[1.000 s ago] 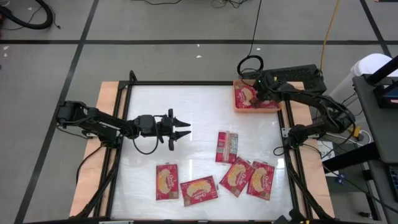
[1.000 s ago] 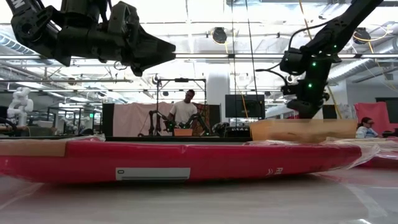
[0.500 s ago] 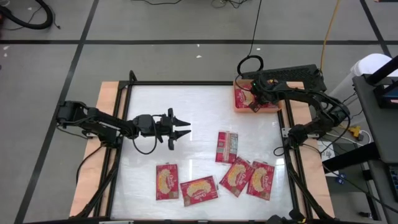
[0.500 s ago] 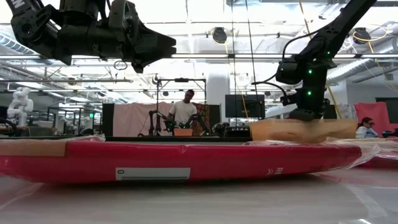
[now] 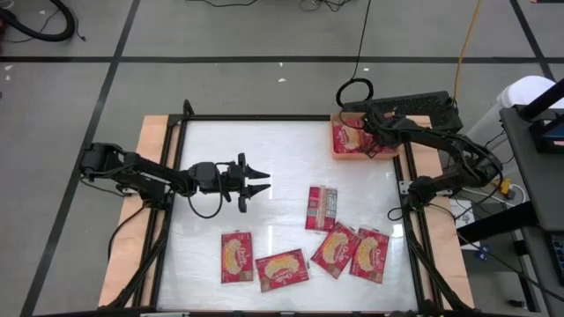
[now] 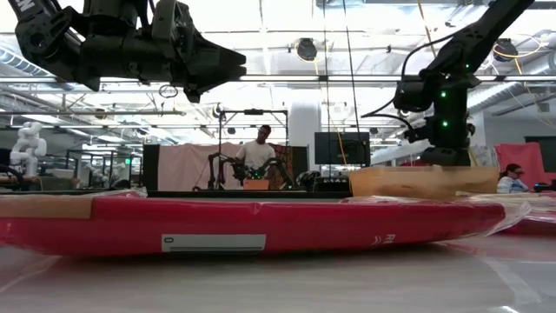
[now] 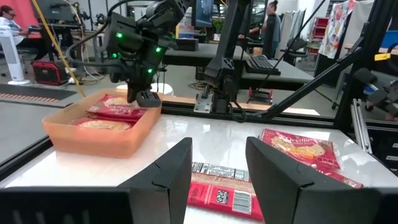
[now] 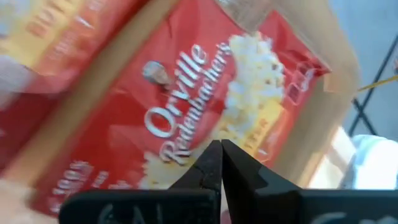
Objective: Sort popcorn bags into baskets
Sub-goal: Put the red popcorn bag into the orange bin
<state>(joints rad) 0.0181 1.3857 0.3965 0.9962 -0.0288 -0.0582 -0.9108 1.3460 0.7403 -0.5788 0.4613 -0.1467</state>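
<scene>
Several red popcorn bags lie flat on the white table: one printed side up, the others picture side up near the front edge. At the far right corner stands the orange basket, a shallow tray with bags lying in it. My right gripper is shut, with nothing between its fingertips. It slants down over the tray's right part, close above a bag. My left gripper hovers open and level over the table's left middle. My right gripper's shut tips stand just over the picture face of a bag in the tray. Whether they touch it I cannot tell.
The table has a black frame and wooden side strips. A cable loop lies beyond the tray. Free room spreads over the table's middle and far left. People and equipment show in the room behind.
My right gripper has shifted over the tray toward the table's right edge, sinking slightly and turning at the wrist. My left gripper has kept still, and the bags on the table have not moved.
</scene>
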